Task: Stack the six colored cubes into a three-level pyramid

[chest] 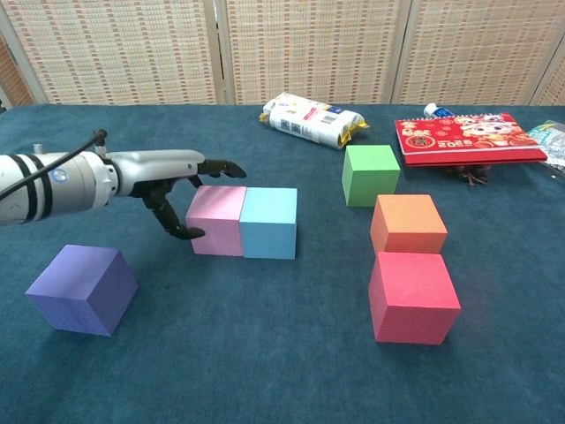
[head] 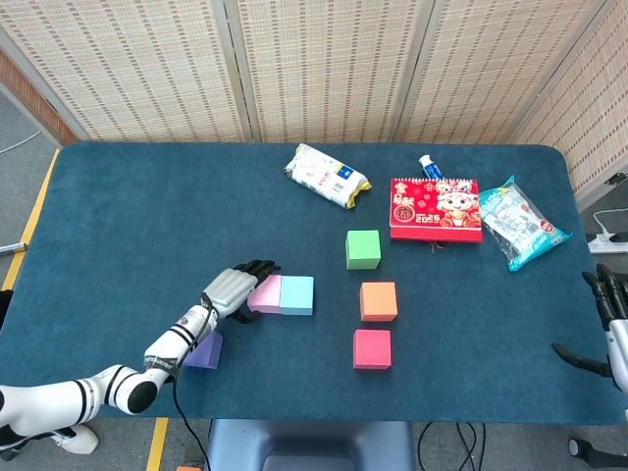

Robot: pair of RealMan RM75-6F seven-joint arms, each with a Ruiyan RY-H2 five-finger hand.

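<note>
Currently, table (head: 128, 216): dark teal cloth, all six cubes resting on it singly, none stacked.
Left hand (chest: 181, 177): fingers spread, holding nothing, just left of the pink cube (chest: 216, 219); contact unclear.
Pink and light-blue cube (chest: 268, 223): side by side, faces touching.
Purple cube (chest: 82, 288): alone, near-left, partly under the left forearm in the head view.
Green cube (chest: 371, 175), orange cube (chest: 408, 223), red cube (chest: 413, 296): loose column at right, green farthest back, red nearest, orange and red close together.
Right hand (head: 608, 324): at the table's right edge, fingers apart, empty.
Far edge: white packet (head: 327, 176), red calendar (head: 436, 208), clear snack bag (head: 520, 222).
</note>
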